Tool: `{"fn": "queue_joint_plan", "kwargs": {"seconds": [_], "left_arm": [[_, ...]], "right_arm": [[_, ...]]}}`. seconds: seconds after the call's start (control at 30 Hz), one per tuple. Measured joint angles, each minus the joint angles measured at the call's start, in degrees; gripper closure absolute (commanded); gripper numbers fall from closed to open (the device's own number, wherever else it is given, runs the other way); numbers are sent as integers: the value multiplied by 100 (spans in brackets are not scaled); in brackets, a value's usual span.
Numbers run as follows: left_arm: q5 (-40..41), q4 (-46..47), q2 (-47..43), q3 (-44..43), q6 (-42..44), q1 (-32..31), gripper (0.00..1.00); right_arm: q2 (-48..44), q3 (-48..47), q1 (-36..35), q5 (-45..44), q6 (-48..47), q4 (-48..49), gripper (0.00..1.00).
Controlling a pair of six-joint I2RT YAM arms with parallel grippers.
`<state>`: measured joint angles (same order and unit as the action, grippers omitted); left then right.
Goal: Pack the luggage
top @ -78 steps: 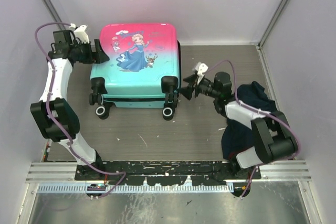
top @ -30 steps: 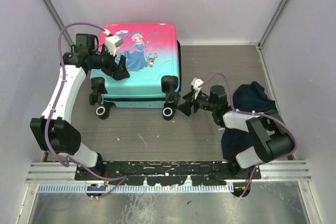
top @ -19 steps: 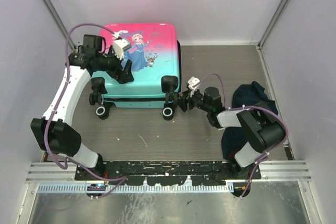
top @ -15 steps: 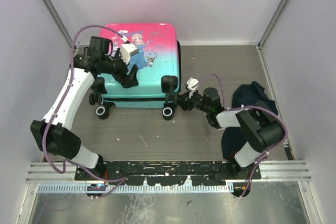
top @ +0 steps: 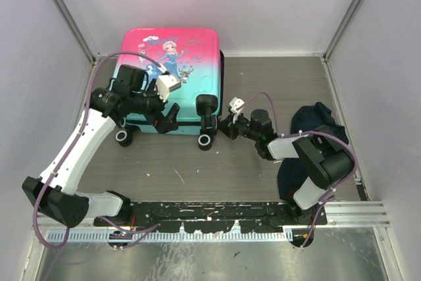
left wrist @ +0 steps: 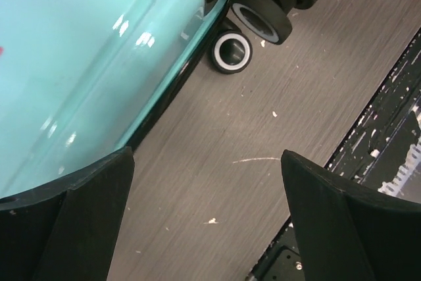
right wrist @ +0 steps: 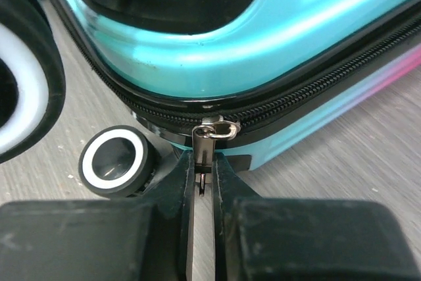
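The luggage (top: 170, 64) lies flat and zipped at the back of the floor, its shell fading from pink to turquoise, with a princess print on top. My right gripper (top: 224, 127) is at its front right corner, beside a black wheel (top: 205, 141). In the right wrist view this gripper (right wrist: 204, 162) is shut on the metal zipper pull (right wrist: 209, 137), which hangs from the black zipper (right wrist: 309, 100). My left gripper (top: 168, 120) hovers at the luggage's front edge. Seen from the left wrist, it (left wrist: 205, 156) is open over bare floor, with the turquoise shell (left wrist: 79, 57) to its left.
A dark navy cloth heap (top: 320, 120) lies at the right, partly under my right arm. Grey walls close in the left, back and right. A metal rail (top: 210, 218) runs along the near edge. Small wheels (left wrist: 231, 51) stick out from the luggage's front.
My left arm swung from above the luggage's lid down to its front edge. My right gripper moved left to the luggage's corner and shut on the zipper pull.
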<state>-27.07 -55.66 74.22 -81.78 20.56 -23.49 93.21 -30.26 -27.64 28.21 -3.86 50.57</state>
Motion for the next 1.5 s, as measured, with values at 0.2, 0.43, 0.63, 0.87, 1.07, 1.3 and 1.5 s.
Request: {"fn": "queue_joint_plan", "kwargs": {"seconds": [0.2,0.43,0.63,0.87,1.07,1.3,1.5], "left_arm": [[76,-151,-577,474,-415,15,6],[42,-234,-1193,1001,-1102,15,7],[278,-162,-1045,1362,-1611,-4,9],[579,315,-634,1427,-1912,-487,12],[942,638,-354,1469,-1915,-713,34],[1147,719,-636,1637,-1829,-789,91],[1180,785,-1169,1952,-1447,-791,100]], "right_arm": [[144,-238,-1008,-446,527,-4,99],[273,-487,-1884,-883,1263,-109,99],[273,-522,-1952,-973,1633,-192,99],[70,-542,-1862,-918,2247,-549,99],[-387,-446,-1650,-734,2704,-1056,99],[-868,-345,-1169,-302,2964,-1244,99],[-1121,-260,-695,0,3021,-1305,99]]}}
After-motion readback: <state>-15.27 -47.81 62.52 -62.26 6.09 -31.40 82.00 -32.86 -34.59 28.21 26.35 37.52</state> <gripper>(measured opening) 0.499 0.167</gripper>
